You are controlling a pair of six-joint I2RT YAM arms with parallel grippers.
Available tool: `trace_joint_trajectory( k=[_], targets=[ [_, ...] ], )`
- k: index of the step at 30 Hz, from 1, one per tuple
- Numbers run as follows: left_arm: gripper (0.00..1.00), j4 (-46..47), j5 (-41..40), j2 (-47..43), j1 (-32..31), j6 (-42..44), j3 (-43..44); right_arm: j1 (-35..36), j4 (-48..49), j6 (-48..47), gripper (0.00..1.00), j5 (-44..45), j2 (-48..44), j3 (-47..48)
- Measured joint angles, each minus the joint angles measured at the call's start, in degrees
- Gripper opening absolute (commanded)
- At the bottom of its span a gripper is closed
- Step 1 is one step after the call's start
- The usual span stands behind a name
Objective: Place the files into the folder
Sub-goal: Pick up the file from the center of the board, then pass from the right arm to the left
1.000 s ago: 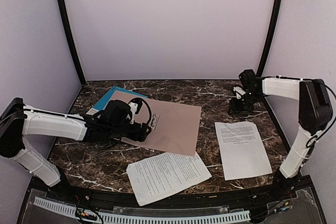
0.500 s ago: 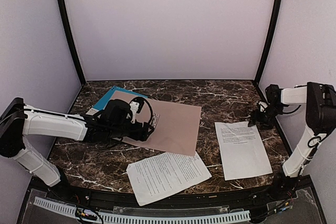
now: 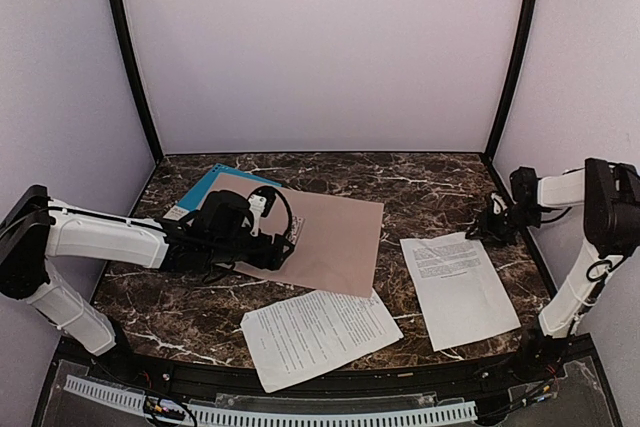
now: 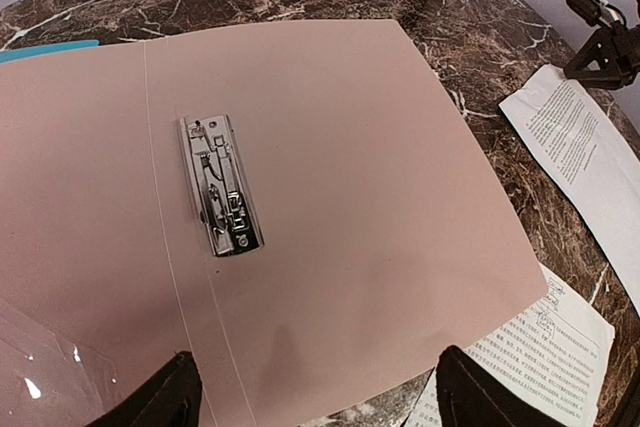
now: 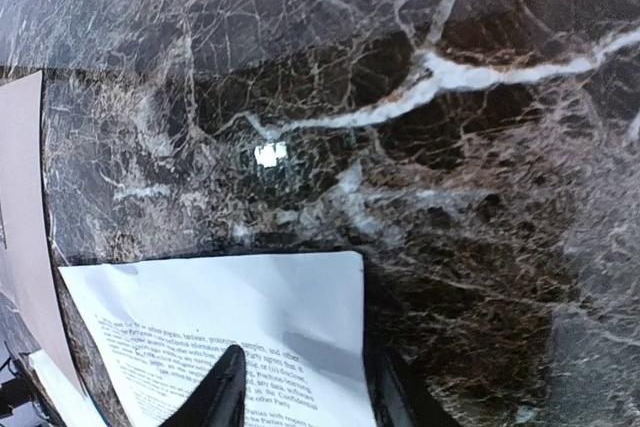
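Files (image 3: 318, 332) lie loose on the table (image 3: 420, 187), all outside the folder (image 3: 335, 237). Two overlapped sheets rest at 6 o'clock, printed side up, with the long axis from 8 to 2 o'clock. The single sheet (image 3: 458, 287) lies at 4 o'clock, its long axis nearly from 11 to 5 and the head of the text at the far end.

The folder is opened flat a little to the 9 o'clock side of the middle, spread from 10 to 4 o'clock, its metal clip (image 4: 221, 184) showing beside the fold. Its far left part covers a teal folder (image 3: 205, 187) at 10 o'clock.

The left gripper (image 4: 320, 397) hovers over the folder's near edge, jaws wide and grasping nothing. The right gripper (image 3: 492, 231) is at the single sheet's far right corner, jaws partly apart and not clamped; one finger (image 5: 225, 392) is over the paper, the other beyond its edge.

The table is dark brown marble with white veins. Plain pale lilac walls and black corner posts (image 3: 128, 57) close the space.
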Motion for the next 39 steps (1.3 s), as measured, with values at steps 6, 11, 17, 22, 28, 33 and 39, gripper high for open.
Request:
trace_joint_trajectory(
  k=[6,11,17,22,28,33,39],
  targets=[
    [0.81,-0.02,-0.2,0.0,0.0,0.0,0.0,0.02,1.05,0.17,0.06,-6.34,0.0,-2.45],
    [0.81,-0.11,-0.37,0.02,0.0,0.02,0.2,0.07,1.22,-0.11,0.0,-11.72,0.0,-2.75],
    [0.82,0.0,0.13,1.57,0.0,0.39,2.82,2.05,0.83,0.0,0.0,-15.47,-0.85,-1.2],
    [0.84,2.14,3.85,3.52,0.0,1.18,4.61,6.27,0.15,0.52,0.0,-17.2,-6.01,3.5],
    [0.86,7.61,11.63,7.34,0.02,1.46,7.63,10.78,0.04,1.92,0.0,-19.98,-13.46,11.47],
    [0.88,14.64,18.38,10.99,0.76,-0.09,9.38,15.85,0.28,3.34,0.0,-23.06,-14.91,18.03],
    [0.88,21.68,25.99,11.76,3.96,0.37,9.38,23.74,-2.03,2.97,0.0,-26.47,-12.55,26.43]
  ],
)
